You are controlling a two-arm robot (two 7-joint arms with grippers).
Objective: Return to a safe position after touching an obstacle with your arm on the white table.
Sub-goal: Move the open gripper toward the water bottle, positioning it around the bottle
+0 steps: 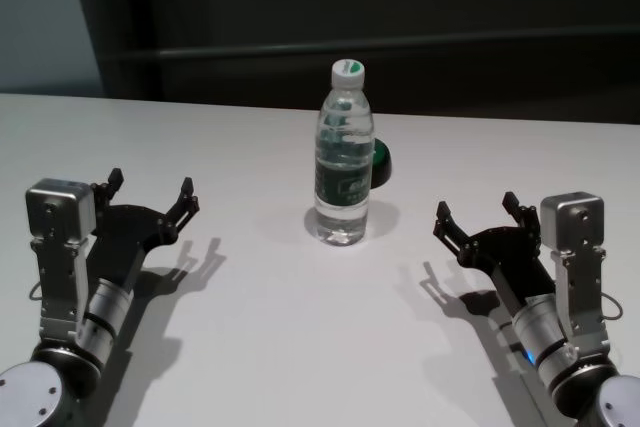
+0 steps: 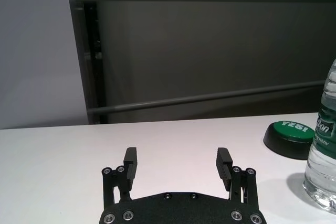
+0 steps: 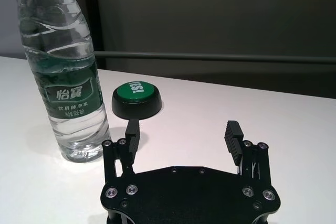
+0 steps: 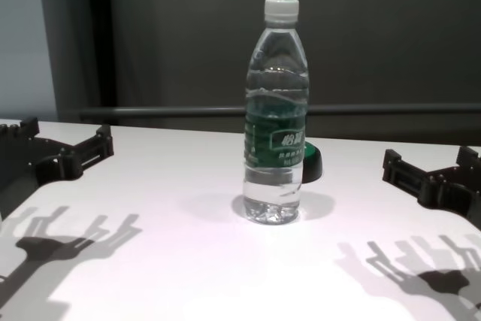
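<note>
I have the bottle (image 1: 343,155) standing upright near the middle of the white worktop (image 1: 250,337), its long axis vertical, white cap on. A low green-topped button (image 1: 380,164) sits just behind it and slightly to my right.

Both arms rest low at the near corners. The left tool (image 1: 150,197) is wide open and holds nothing; the bottle lies ahead of it and off to its right, well apart. The right tool (image 1: 478,215) is equally spread and empty, and the bottle lies ahead and to its left, also well apart. Neither arm touches anything.

The two tools sit at roughly equal reach either side of the bottle, so I can't call one clearly nearer; from the head view the right one may be marginally closer, but I wouldn't lean on that.

What the coming move turns on, as I judge it, is that the bottle stands inward of each arm. Any sweep toward the centre line meets it side-on, high on a tall narrow body that would tip easily. Pulling back means moving outward and toward me.
</note>
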